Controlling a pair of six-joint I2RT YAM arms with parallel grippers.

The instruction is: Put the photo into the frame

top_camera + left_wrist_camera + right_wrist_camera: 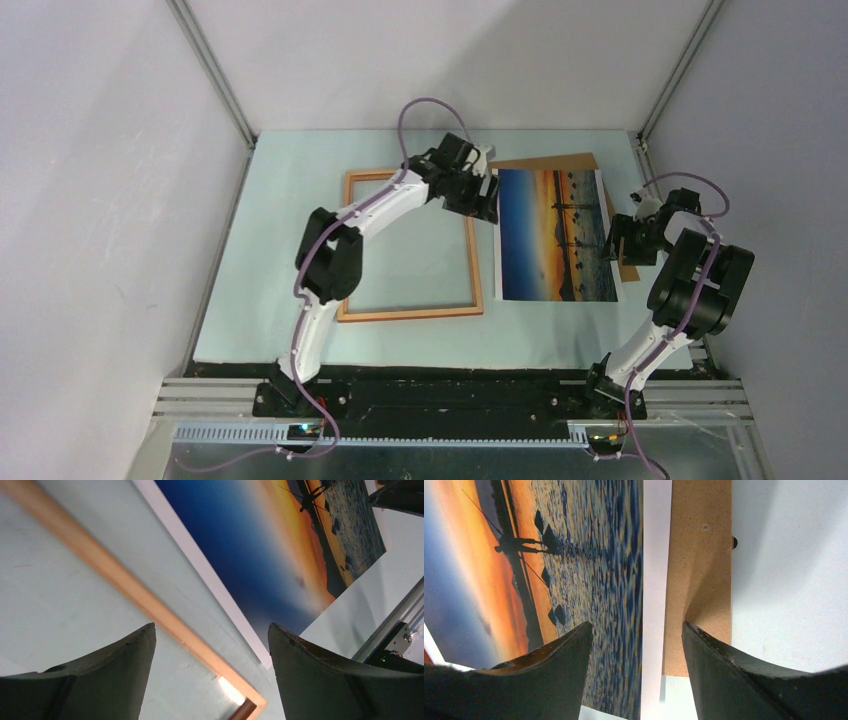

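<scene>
Your right gripper [636, 645] stands with its jaws spread and nothing held. Straight below the gap lies the white right border of the photo [589, 555], and the backing board [699, 580] juts out from under it. Your left gripper [210, 650] is spread wide and empty as well. Between its fingers [100, 680] you see the right rail of the frame [100, 565], with the photo's left border just beside it.

From above, the photo lies face up on the board, just right of the frame and apart from it by a narrow strip of table [300, 200]. Its long axis runs away from the arm bases, parallel to the frame's long rails. So the move ahead, as I judge it, is a sideways shift to your left with no turning.

The right gripper sits at the middle of the photo's right long edge. The left hangs over the gap at the photo's far left corner. Both are near. The right looks better placed to pinch the right border, and the left to guide the photo over the rail.
</scene>
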